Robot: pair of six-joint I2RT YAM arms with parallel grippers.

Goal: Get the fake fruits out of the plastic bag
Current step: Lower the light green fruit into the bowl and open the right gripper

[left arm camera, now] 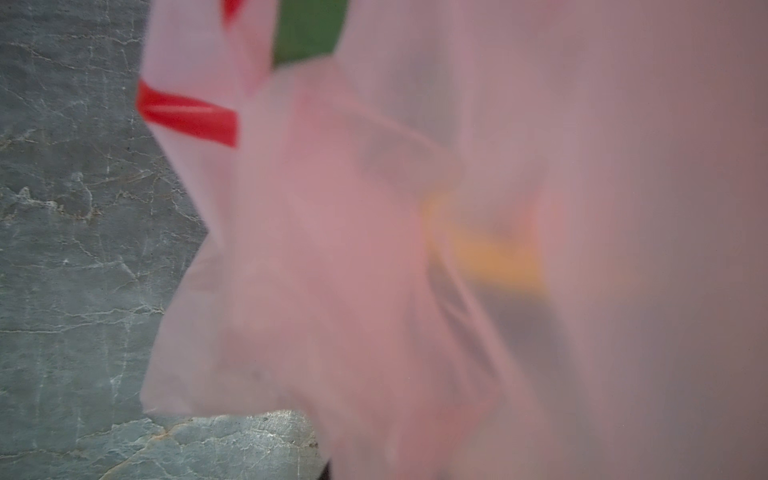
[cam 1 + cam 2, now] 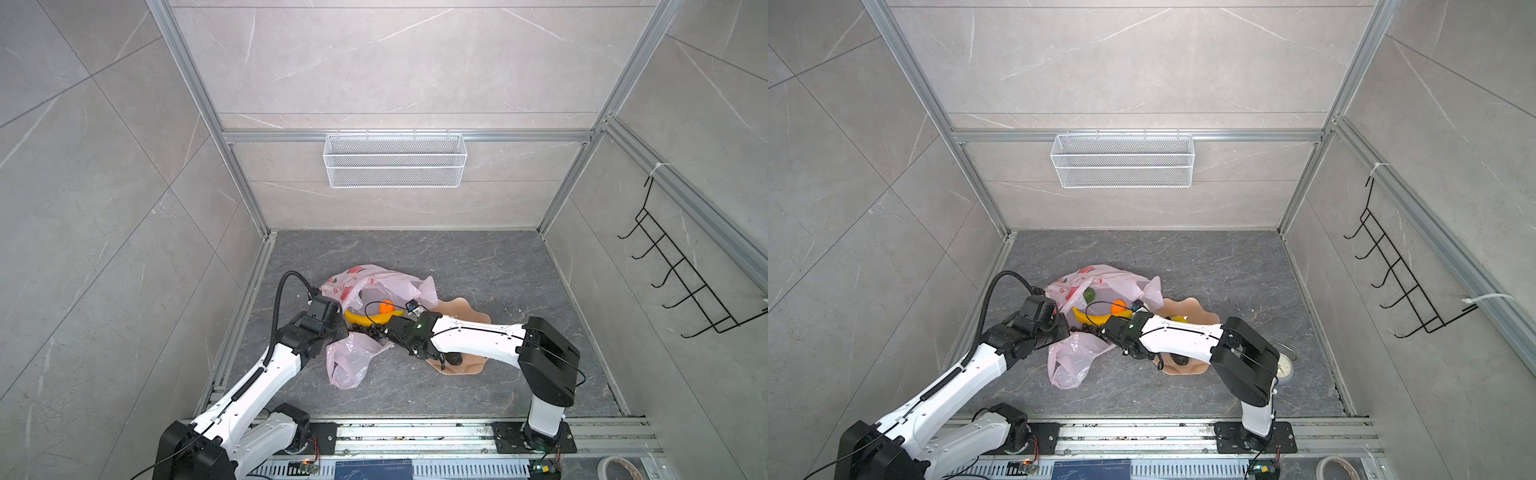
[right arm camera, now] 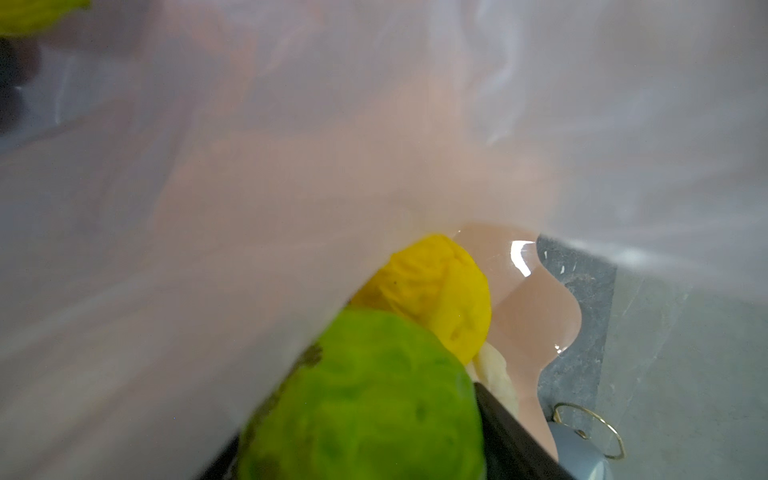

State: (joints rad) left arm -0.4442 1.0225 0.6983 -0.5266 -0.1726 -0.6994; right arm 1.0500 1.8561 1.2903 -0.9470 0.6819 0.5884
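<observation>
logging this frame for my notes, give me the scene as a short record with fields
bag: pale pink plastic bag, crumpled, mouth open
at the mouth: banana, orange, round green fruit, grape bunch
plate: peach scalloped plate, holding a yellow fruit and a cream piece
left gripper: shut, seemingly pinching the bag's near edge
right gripper: lumpy green fruit between its jaws, at the bag's mouth; gripping or letting go unclear
</observation>
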